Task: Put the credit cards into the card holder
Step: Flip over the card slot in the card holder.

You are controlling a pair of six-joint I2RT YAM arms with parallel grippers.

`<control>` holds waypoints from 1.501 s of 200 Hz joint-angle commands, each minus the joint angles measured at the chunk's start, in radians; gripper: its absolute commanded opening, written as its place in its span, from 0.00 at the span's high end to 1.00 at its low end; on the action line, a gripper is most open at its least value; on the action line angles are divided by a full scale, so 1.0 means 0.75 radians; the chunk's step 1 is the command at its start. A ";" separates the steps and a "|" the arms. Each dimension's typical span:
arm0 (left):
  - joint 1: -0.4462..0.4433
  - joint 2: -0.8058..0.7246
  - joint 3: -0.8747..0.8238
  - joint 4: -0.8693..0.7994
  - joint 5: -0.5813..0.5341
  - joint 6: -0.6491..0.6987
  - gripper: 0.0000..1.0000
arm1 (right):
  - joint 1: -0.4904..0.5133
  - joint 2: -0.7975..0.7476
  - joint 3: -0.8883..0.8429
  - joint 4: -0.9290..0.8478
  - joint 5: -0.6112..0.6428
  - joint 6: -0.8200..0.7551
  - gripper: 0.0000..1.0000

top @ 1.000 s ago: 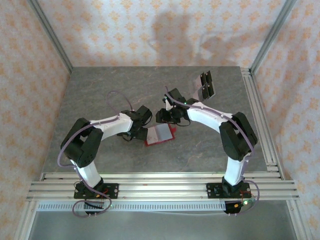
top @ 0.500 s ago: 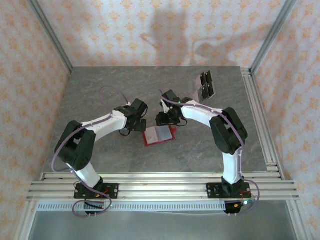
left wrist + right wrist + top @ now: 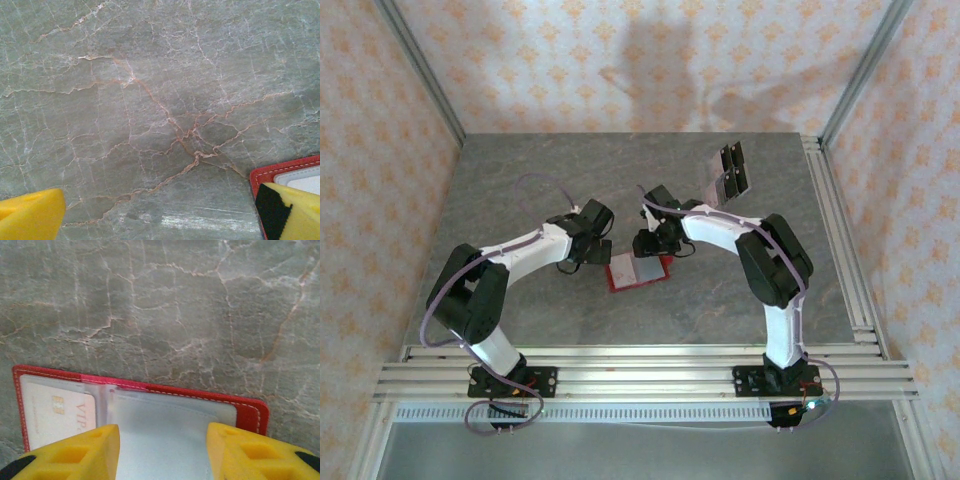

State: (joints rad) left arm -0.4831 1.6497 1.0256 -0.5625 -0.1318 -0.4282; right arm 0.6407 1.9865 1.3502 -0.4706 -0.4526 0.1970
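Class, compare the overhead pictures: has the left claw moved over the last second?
Yes. The left claw has shifted slightly toward the back wall, farther from the stacked credit cards, which stayed put.

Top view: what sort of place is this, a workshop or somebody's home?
Most likely a robot test booth, not a home: a stone-look table edged by aluminium rails, patterned panels walling three sides, and a red card holder laid out.
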 commanded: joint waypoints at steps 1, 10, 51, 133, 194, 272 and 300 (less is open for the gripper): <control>0.013 -0.027 -0.009 0.003 -0.025 -0.020 0.00 | 0.025 -0.004 -0.066 0.014 -0.063 0.048 0.51; 0.013 -0.026 -0.007 0.001 -0.023 -0.020 0.00 | 0.029 -0.005 -0.073 0.023 -0.076 0.061 0.51; 0.014 -0.047 -0.012 0.009 0.012 -0.028 0.00 | 0.046 -0.029 -0.109 0.101 -0.147 0.144 0.51; -0.020 -0.218 -0.153 0.169 0.217 -0.133 0.00 | 0.054 -0.041 -0.136 0.201 -0.200 0.255 0.51; -0.174 -0.325 -0.264 0.296 0.253 -0.251 0.00 | 0.054 -0.037 -0.142 0.209 -0.192 0.270 0.51; -0.258 -0.301 -0.317 0.418 0.261 -0.280 0.00 | 0.056 -0.033 -0.144 0.210 -0.190 0.271 0.51; -0.278 -0.287 -0.326 0.454 0.273 -0.274 0.00 | 0.056 -0.030 -0.144 0.212 -0.190 0.271 0.51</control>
State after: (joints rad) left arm -0.6613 1.4181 0.7963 -0.2966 0.0467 -0.6323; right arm 0.6716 1.9656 1.2617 -0.3054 -0.5941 0.3851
